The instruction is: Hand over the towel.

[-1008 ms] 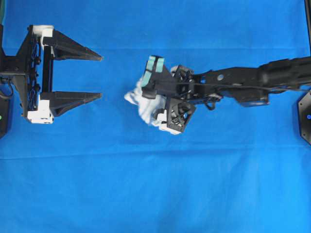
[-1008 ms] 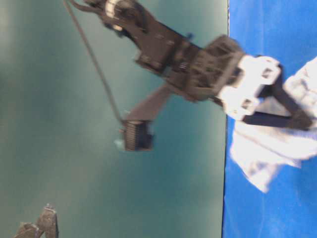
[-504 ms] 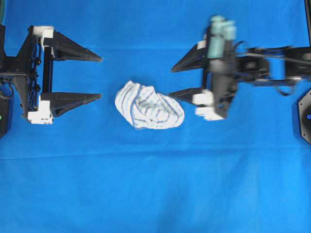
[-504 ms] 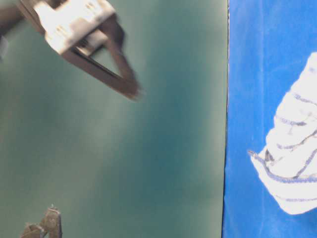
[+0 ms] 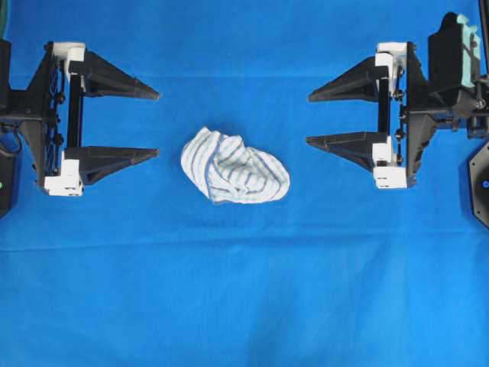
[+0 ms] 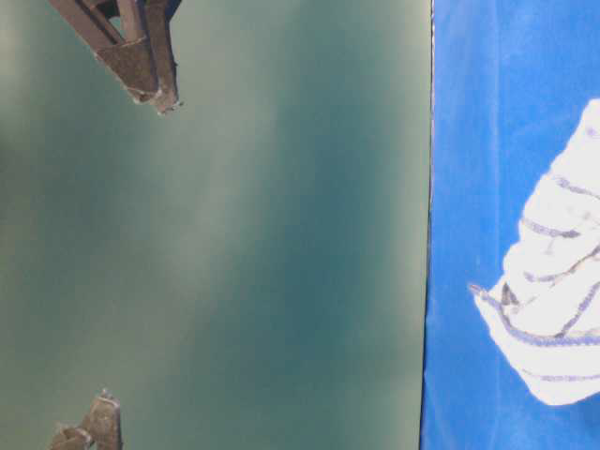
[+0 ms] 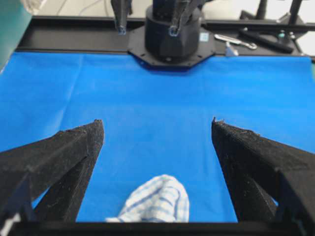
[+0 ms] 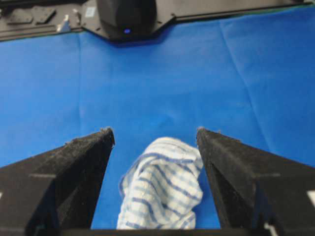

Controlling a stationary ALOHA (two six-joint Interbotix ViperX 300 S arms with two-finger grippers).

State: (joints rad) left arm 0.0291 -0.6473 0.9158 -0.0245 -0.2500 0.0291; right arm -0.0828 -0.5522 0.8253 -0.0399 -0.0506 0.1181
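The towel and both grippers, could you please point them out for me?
towel [image 5: 233, 167], overhead view, middle of the crumpled cloth.
left gripper [image 5: 157, 124], overhead view, between its open fingertips.
right gripper [image 5: 309, 118], overhead view, between its open fingertips.

R hand [image 5: 309, 118] let go of towel [image 5: 234, 167] and pulled back to right edge, jaws wide apart; towel now lies crumpled and uncovered mid-sheet.
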